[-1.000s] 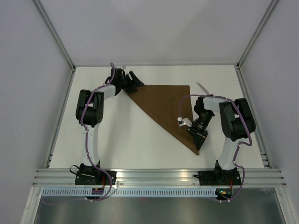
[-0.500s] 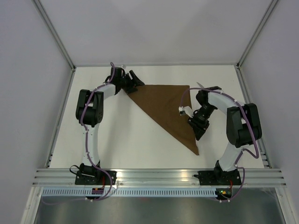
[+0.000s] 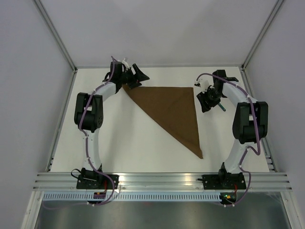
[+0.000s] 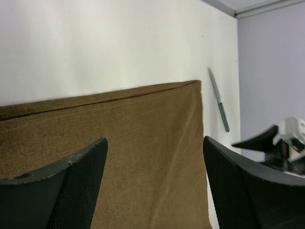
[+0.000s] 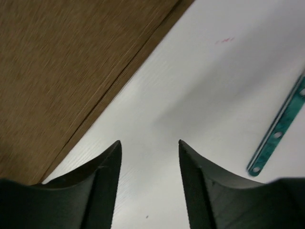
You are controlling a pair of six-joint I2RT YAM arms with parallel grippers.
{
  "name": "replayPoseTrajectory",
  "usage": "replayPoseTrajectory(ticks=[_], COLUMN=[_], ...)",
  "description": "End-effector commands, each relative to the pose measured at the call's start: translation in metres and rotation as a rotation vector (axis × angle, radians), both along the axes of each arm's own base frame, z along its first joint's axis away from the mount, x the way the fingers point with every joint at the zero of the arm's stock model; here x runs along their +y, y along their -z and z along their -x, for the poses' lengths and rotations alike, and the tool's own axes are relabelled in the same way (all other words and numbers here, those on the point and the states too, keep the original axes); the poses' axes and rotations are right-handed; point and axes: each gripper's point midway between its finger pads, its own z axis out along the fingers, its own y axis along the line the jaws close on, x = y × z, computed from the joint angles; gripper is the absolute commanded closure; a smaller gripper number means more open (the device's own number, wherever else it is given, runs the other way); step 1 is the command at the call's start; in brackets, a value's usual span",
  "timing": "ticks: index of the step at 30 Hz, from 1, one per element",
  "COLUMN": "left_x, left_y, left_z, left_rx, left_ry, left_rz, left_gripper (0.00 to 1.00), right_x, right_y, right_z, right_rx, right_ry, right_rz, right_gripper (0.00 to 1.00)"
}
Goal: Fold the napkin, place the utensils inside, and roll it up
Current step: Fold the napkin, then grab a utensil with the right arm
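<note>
Top external shows triangular napkin (image 3: 171, 112), wrist views show left fingers (image 4: 57, 191), right fingers (image 5: 97, 186) apart, empty

Your left arm (image 3: 90, 148) and right arm (image 3: 232, 160) share one build: white tubular links between bulky black joint housings, each on a black base (image 3: 97, 180). A purple cable (image 3: 86, 138) runs along each arm. Up close, the left fingers (image 4: 62, 191) are matte black wedges with fine mesh-textured inner faces. The right fingers (image 5: 102, 191) look smoother and dark grey.
</note>
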Motion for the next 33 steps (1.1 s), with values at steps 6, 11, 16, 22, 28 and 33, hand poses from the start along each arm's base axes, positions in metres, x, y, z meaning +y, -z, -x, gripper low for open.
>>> replayPoseTrajectory(ticks=[6, 11, 16, 22, 28, 33], left_x=[0.003, 0.012, 0.017, 0.021, 0.023, 0.027], left_y=[-0.134, -0.153, -0.155, -0.15, -0.15, -0.153], left_z=[0.03, 0.056, 0.079, 0.093, 0.105, 0.115], left_rx=[-0.306, -0.346, -0.348, -0.341, -0.344, -0.353], left_ry=[0.054, 0.036, 0.034, 0.03, 0.032, 0.023], left_rz=[0.007, -0.015, -0.029, -0.036, -0.04, -0.046], left_gripper=[0.1, 0.1, 0.1, 0.1, 0.1, 0.1], right_x=[-0.041, -0.066, -0.081, -0.091, -0.109, -0.114], right_y=[0.005, 0.011, 0.021, 0.04, 0.054, 0.071], right_z=[-0.097, -0.11, -0.103, -0.097, -0.094, -0.081], right_rx=[-0.197, -0.202, -0.175, -0.125, -0.075, -0.026], right_ry=[0.162, 0.193, 0.179, 0.176, 0.172, 0.153], right_rz=[0.038, 0.057, 0.093, 0.104, 0.112, 0.136], right_gripper=[0.34, 0.33, 0.34, 0.35, 0.39, 0.55])
